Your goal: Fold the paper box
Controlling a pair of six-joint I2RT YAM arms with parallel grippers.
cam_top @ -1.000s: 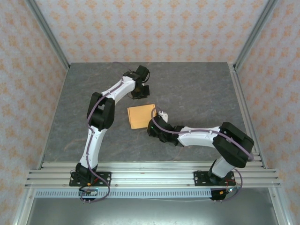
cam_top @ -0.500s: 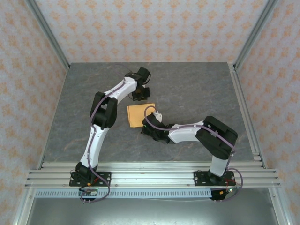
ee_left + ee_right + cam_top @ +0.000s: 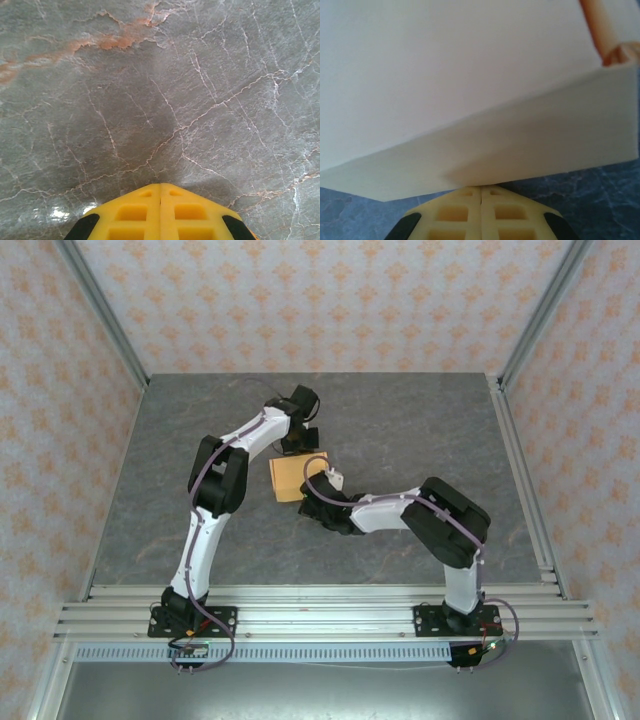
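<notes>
Where the paper box (image 3: 290, 478) lies: from the overhead camera I see it as a small compact tan rectangle near the middle of the table (image 3: 420, 440), slightly toward 9 o'clock of centre, flat on the grey marble-patterned top.
Left gripper (image 3: 296, 445): I have it at the box's 12 o'clock edge, just beside the card; I cannot tell from above whether it touches.
Left gripper, wrist camera (image 3: 160, 202): the two yellow fingers (image 3: 130, 215) are pressed together along their whole seam with nothing between them, and bare veined table surface (image 3: 150, 100) lies ahead of the tips.
Right gripper (image 3: 311, 496): it comes in from 4 o'clock and meets the box at its near right corner.
Right gripper, wrist camera (image 3: 480, 200): its pale yellow fingers (image 3: 510, 215) are closed flat against each other, gripping nothing in the seam; the tips sit right at the lower edge of the card.
Paper box, right wrist camera (image 3: 470, 90): I see a pale, washed-out face of card tilted up over the tips, with a tan-orange edge showing at 1 o'clock.
Table, right wrist camera (image 3: 600, 200): blue-grey surface shows under the raised card at 4 and 8 o'clock.
</notes>
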